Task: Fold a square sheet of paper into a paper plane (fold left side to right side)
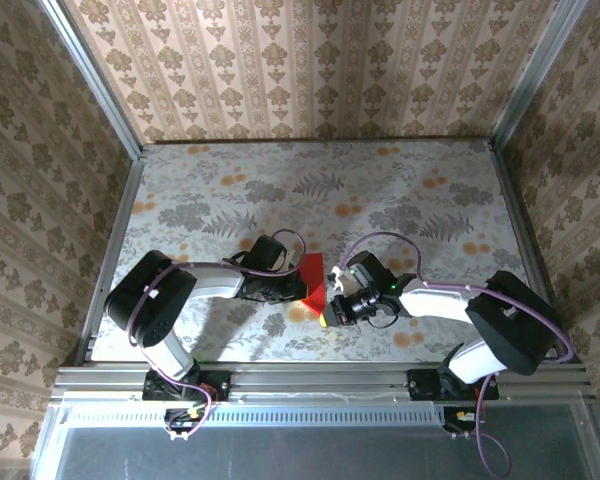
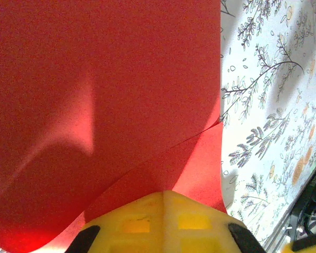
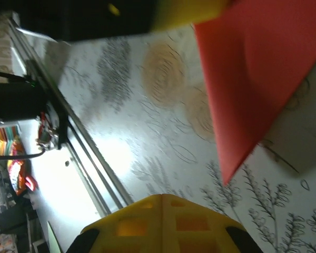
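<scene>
Left gripper (image 2: 163, 197): the yellow fingers are pressed together with no gap between them, and the red sheet of paper (image 2: 105, 95) runs down right to their tips, so the gripper appears clamped on the sheet's near edge. In the left wrist view two layers of the sheet show. An upper layer curves over a lower one, and its edge runs diagonally to a small corner at the sheet's right side. The sheet bows rather than lying flat. A soft shadow crosses its left part.

Right gripper (image 3: 163, 199): the yellow fingers are closed on each other and nothing is between them. In the right wrist view the sheet of paper (image 3: 253, 68) sits apart from these fingers, up and to the right, with one pointed corner aimed down toward the desk (image 3: 147, 132). A blurred yellow shape shows at the top edge beside the sheet. It is the left gripper's fingers.

Top view: the left gripper (image 1: 298, 292) and the right gripper (image 1: 327, 312) face each other near the middle of the desk's near edge. The sheet of paper (image 1: 313, 278) is between them, touching the left one and just beside the right one. The desk (image 1: 280, 190) has a grey leaf and orange flower print. A metal rail (image 1: 320, 378) runs along its near edge, and patterned walls (image 1: 310, 70) enclose it on three sides.
</scene>
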Available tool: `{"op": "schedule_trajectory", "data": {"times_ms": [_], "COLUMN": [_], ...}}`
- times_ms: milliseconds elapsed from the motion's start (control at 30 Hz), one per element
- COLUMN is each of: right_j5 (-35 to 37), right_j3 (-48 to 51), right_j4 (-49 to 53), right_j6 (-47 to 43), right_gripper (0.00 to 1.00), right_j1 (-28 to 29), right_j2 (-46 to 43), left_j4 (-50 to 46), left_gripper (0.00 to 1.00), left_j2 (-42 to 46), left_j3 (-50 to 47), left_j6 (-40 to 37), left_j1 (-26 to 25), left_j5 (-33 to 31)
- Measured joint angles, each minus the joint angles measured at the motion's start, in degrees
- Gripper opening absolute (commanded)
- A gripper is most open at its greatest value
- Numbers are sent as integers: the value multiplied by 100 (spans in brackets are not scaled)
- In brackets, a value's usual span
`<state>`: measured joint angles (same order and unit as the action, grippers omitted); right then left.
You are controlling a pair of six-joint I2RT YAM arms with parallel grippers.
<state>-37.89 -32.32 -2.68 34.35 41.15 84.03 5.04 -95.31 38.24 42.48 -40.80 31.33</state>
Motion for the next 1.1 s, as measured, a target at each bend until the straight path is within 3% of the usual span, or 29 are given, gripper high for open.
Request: {"op": "schedule_trajectory", "data": {"times_ms": [267, 733, 1100], "right_j5": [221, 529, 599], "right_j3": [-616, -621, -634], "right_j4": [-20, -31, 20], "right_j6": [20, 68, 170], "right_gripper": [5, 0, 0], "right_j1": [-4, -37, -37], "right_j2": [640, 1237, 1246], "left_j4": [0, -87, -13], "left_gripper": [0, 0, 2], "left_j2": [-2, 50, 1335], "left_j3": [2, 42, -262], "left_j6": [0, 0, 2], "left_j1": [-4, -17, -52], "left_j5": [-2, -55, -376]}}
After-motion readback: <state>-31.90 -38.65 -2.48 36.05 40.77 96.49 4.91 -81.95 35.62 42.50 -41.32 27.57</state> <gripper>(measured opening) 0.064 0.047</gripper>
